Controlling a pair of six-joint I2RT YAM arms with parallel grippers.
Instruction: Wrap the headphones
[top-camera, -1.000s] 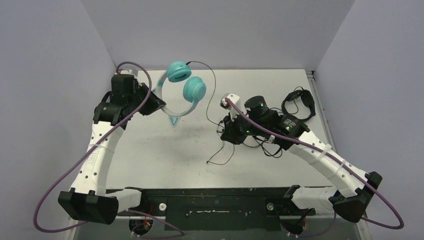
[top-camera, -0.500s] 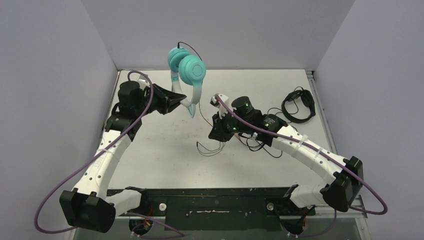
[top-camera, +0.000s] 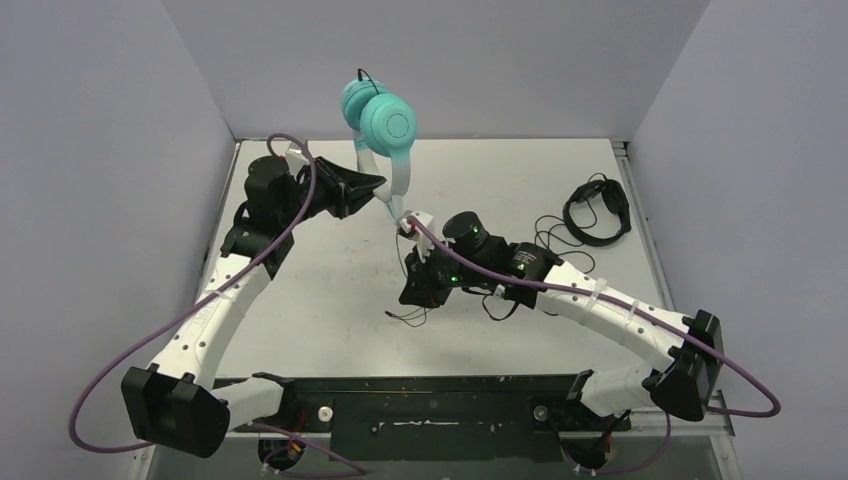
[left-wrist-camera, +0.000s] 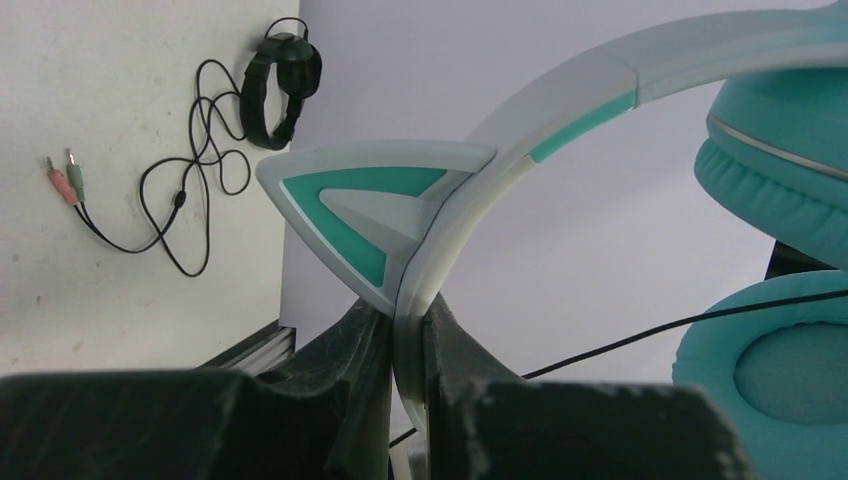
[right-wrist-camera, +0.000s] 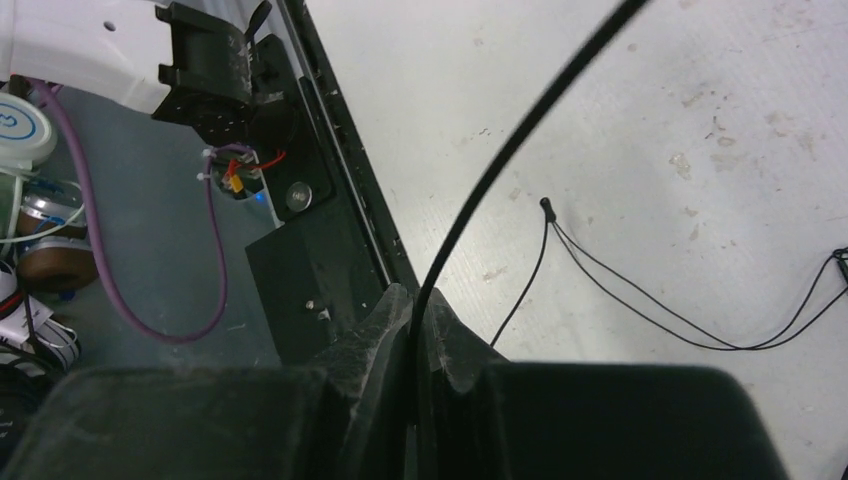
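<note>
1. Left pincer (left-wrist-camera: 408, 345): clamped tight on the pale headband (left-wrist-camera: 560, 105), just below a cat-ear point (left-wrist-camera: 350, 200), with no gap showing beside the band.
2. Right pincer (right-wrist-camera: 414, 315): pinched almost flat on the thin black cable (right-wrist-camera: 500, 150), which rises out of the fingers.
3. Headphones (top-camera: 385, 140): lifted clear of the bench (top-camera: 320, 290) toward the far side, ear cups (top-camera: 390, 123) uppermost, band hanging down into the left grip.
4. Raised like this probably so the cable hangs free for winding round the band or cups; gripped lower and apart on the right probably to put tension on the line.
5. Remaining cable: slack loops hanging in the air under the right arm, with a loose end dangling too.
6. All-black headphones (top-camera: 597, 210): well apart at the far right, untouched.
</note>
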